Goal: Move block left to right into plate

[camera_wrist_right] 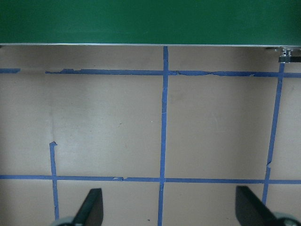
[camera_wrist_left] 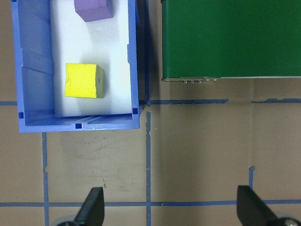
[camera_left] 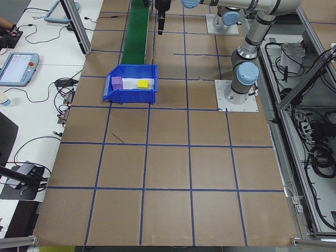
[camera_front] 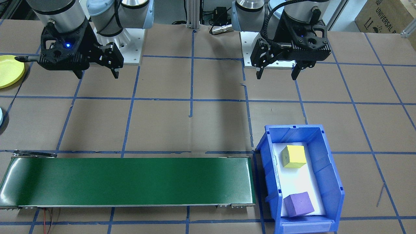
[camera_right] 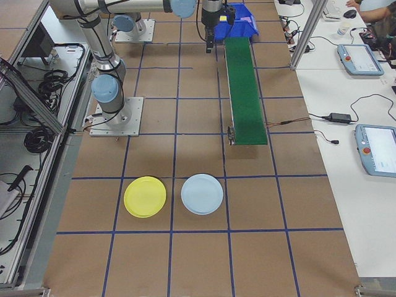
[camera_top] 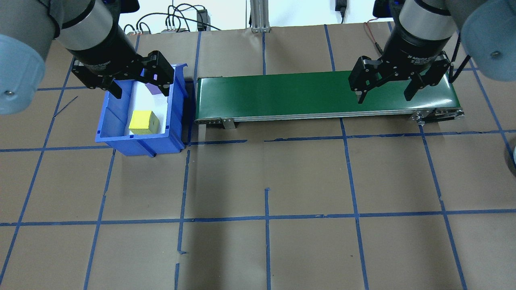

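A yellow block (camera_front: 294, 156) (camera_wrist_left: 83, 80) and a purple block (camera_front: 298, 204) (camera_wrist_left: 92, 8) lie in a blue bin (camera_front: 328, 175) (camera_top: 137, 141) at the left end of the green conveyor belt (camera_top: 322, 92). My left gripper (camera_front: 278, 70) (camera_top: 141, 92) hangs open and empty above the table, on the robot's side of the bin. My right gripper (camera_front: 97, 76) (camera_top: 383, 98) is open and empty too, near the belt's right end. A yellow plate (camera_right: 145, 197) (camera_front: 8, 70) and a light blue plate (camera_right: 202, 193) lie on the table beyond that end.
The table is covered in brown paper with a grid of blue tape. Both arm bases (camera_front: 130, 48) stand at the robot's side. Tablets, cables and a person's hands (camera_right: 377, 9) are on white side tables past the belt.
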Controlling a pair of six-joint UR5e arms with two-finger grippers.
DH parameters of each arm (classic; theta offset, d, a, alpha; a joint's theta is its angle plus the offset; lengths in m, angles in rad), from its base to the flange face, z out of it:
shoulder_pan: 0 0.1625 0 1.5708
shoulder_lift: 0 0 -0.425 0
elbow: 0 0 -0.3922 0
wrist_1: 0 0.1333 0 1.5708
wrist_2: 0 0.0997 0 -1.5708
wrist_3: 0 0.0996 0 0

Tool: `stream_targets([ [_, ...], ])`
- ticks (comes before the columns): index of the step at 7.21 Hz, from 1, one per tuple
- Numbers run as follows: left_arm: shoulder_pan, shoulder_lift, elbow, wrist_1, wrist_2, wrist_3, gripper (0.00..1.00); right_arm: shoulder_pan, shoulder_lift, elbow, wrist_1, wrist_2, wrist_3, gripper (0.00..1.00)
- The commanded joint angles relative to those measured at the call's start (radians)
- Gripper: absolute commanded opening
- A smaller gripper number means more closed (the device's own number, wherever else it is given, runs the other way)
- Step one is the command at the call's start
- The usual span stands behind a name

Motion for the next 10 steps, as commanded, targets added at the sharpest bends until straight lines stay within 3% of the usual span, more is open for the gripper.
stream_targets([
  [1,0.001,0.0,-0.006,-0.001,0.004,0.0,1.0,0.0,0.0,0.0,0.0,0.002,0.0,1.0],
  [5,0.035,0.002,0.016,-0.005,0.017,0.02,1.0,0.002,0.0,0.0,0.0,0.002,0.0,1.0],
  [7,0.148,-0.026,0.005,0.002,0.01,0.113,1.0,0.003,0.0,0.0,0.0,0.002,0.0,1.0],
  [9,0.159,-0.232,0.046,0.202,0.001,0.17,1.0,0.003,0.001,0.0,0.0,0.002,-0.001,1.0],
  [10,0.161,-0.338,0.104,0.24,-0.001,0.172,1.0,0.003,0.002,0.0,0.0,0.002,-0.001,1.0],
])
